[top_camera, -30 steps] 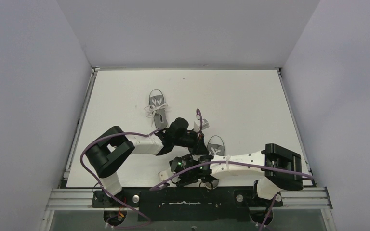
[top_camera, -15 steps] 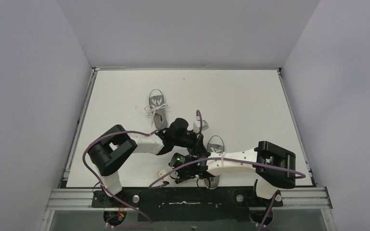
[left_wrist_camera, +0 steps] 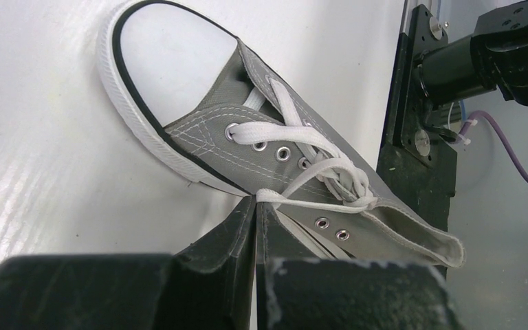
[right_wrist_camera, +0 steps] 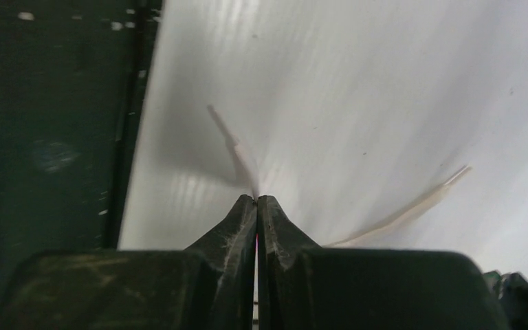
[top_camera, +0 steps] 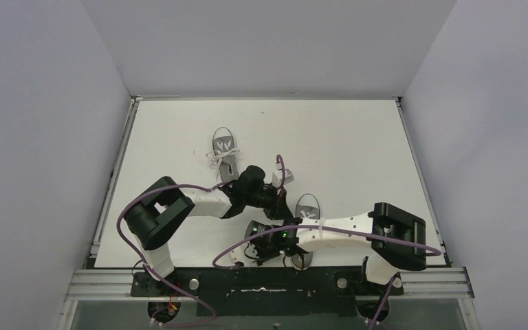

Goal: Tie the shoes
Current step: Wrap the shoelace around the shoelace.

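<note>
One of the shoes (top_camera: 224,152) lies at the back left with its white laces splayed. The other grey shoe (left_wrist_camera: 282,148) lies near the front (top_camera: 308,205), partly under my right arm. My left gripper (left_wrist_camera: 256,199) is shut on a loop of this shoe's white lace (left_wrist_camera: 316,180) beside the eyelets. My right gripper (right_wrist_camera: 256,197) is shut on a thin lace end (right_wrist_camera: 237,148) just above the table, near the front edge. A second lace strand (right_wrist_camera: 412,205) trails to its right. In the top view both grippers (top_camera: 282,204) (top_camera: 251,251) are crowded at the near shoe.
The black mounting rail (top_camera: 275,283) runs along the front edge, close behind my right gripper, and shows as a dark strip (right_wrist_camera: 55,124) on the left. White walls enclose the white table (top_camera: 357,144) on three sides. Purple cables (top_camera: 179,192) loop over both arms.
My right gripper has closed from open onto the lace end, and it has shifted slightly toward the front. The left gripper has stayed shut on the lace loop.
</note>
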You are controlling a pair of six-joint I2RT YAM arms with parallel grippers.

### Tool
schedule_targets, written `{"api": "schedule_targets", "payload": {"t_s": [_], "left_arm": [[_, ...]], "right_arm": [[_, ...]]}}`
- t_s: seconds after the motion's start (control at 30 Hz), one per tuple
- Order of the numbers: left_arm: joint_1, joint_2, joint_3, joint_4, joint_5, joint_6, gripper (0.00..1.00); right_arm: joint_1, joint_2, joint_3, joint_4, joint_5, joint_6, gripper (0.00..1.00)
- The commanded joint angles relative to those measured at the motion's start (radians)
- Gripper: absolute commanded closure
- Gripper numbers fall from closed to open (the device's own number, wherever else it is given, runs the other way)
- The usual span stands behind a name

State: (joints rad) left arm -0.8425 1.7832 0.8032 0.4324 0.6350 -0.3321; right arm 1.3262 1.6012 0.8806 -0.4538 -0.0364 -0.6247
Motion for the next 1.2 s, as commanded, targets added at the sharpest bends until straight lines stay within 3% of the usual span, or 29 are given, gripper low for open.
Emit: {"api": "schedule_targets", "payload": {"t_s": [0.0,0.17,0.37,0.47,0.67,0.9,1.07,1.17], "left_arm": [[0.022,-0.031,0.014,0.036,0.030,-0.003,1.00],[0.024,-0.033,0.014,0.066,0.034,-0.035,1.00],[0.012,-0.058,-0.021,0.122,0.030,-0.085,1.00],[-0.012,-0.086,-0.039,0.117,0.010,-0.092,1.00],[-0.055,-0.157,-0.103,0.133,-0.067,-0.113,1.00],[-0.079,-0.190,-0.135,0.146,-0.121,-0.122,1.00],[-0.084,-0.174,-0.140,0.166,-0.126,-0.131,1.00],[-0.084,-0.171,-0.142,0.166,-0.116,-0.132,1.00]], "right_arm": [[0.041,-0.121,0.063,-0.105,-0.056,0.209,1.00],[0.041,-0.320,0.001,-0.051,-0.032,0.566,1.00],[0.023,-0.597,-0.073,-0.066,0.233,1.082,1.00],[-0.015,-0.681,-0.090,-0.140,0.329,1.309,1.00],[-0.183,-0.715,-0.089,-0.353,0.322,1.666,1.00],[-0.255,-0.705,-0.116,-0.762,0.343,2.196,1.00],[-0.311,-0.663,-0.204,-0.778,0.355,2.214,1.00],[-0.398,-0.591,-0.257,-0.650,0.274,2.018,0.99]]}}
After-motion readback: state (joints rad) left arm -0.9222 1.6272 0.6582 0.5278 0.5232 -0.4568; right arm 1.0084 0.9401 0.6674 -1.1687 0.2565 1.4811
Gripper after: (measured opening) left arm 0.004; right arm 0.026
